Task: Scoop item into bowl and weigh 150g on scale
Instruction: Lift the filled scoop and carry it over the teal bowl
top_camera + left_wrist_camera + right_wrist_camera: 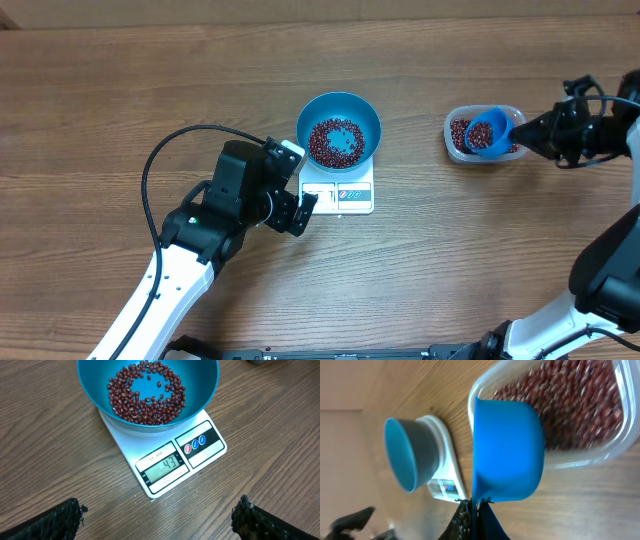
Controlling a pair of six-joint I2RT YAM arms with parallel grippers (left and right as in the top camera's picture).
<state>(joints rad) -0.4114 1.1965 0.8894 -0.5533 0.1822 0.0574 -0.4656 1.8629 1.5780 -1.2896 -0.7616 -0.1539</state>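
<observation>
Red-brown beans (335,142) lie in the blue bowl (368,118), which sits on the white scale (348,195) at the centre of the overhead frame. Just lower left of it, the left gripper (299,186) hovers with jaws wide apart. Near the right edge, the right gripper (528,128) is clamped on the handle of a bean-loaded blue scoop (499,121) at the clear tub (453,128).

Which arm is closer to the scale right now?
Left. The left fingers sit just beside the scale; the right fingers hold the scoop over the tub, farther away.
</observation>
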